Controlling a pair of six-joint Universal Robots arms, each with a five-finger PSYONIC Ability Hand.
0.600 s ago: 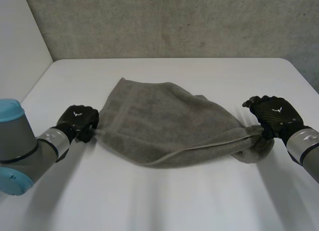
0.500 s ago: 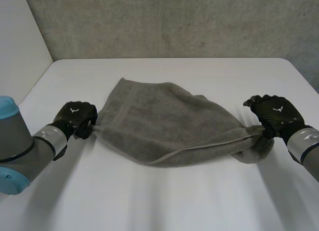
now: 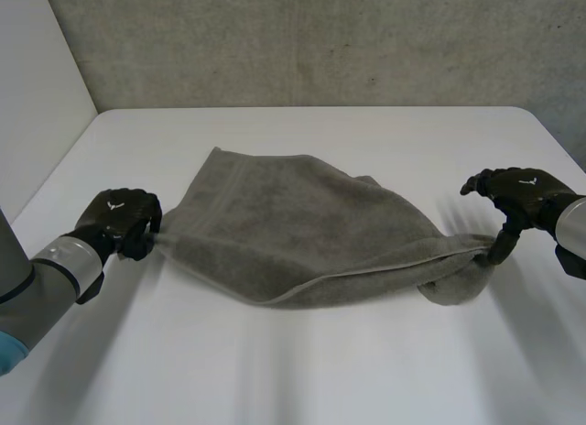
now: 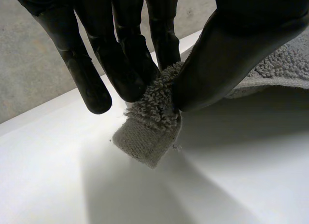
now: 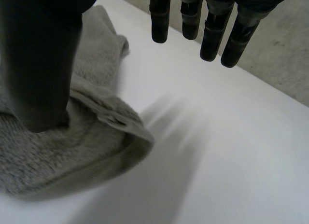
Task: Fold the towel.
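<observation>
The left hand (image 3: 117,219) pinches a small tip of the towel (image 3: 293,228) at its 9 o'clock corner between thumb and fingers, so a hard pull could slip it free. The towel lies rumpled mid-table (image 3: 302,370). At its bunched 3 o'clock end the right hand (image 3: 524,191) is spread wide, thumb merely resting on cloth, so a lift would likely leave that end behind.
</observation>
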